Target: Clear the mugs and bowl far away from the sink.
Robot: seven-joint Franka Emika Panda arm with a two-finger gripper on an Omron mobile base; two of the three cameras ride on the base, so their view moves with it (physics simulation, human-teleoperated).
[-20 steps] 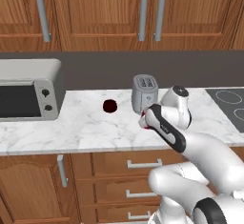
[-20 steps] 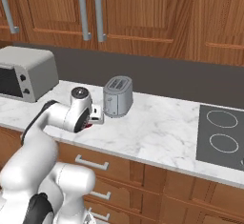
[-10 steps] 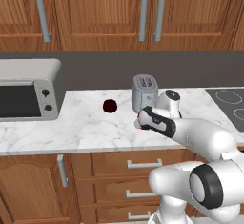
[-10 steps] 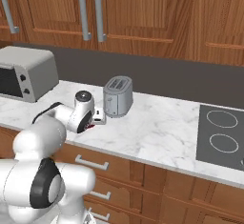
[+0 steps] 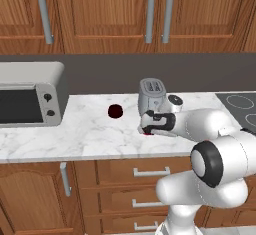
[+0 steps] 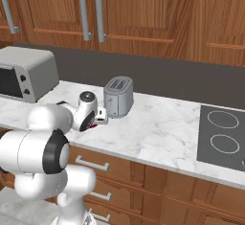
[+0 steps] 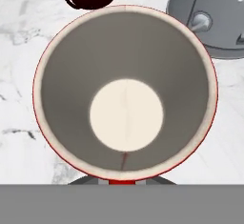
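The gripper (image 5: 146,127) is hanging low over the marble counter (image 5: 85,134) just in front of the toaster (image 5: 151,94), its fingers pressed nearly together and pinching the red mug (image 7: 125,92), which is showing as a sliver of red under the hand in the left base view. Looking straight down through the hand camera, the mug is sitting upright with its pale inside open to the lens, and the grip is appearing to be on the handle at the near side, though the finger tips themselves are hidden below the mug's edge. The maroon mug (image 5: 115,111) is standing alone farther back on the counter, well apart from the microwave (image 5: 30,94) and near the red one. The stovetop (image 6: 219,138) is lying off to the right. The red mug is likely light, rigid and glazed, so a handle pinch could be slipping or letting it swing; keeping it level and moving gently seems wise. The rounder maroon mug may be better taken by its rim.
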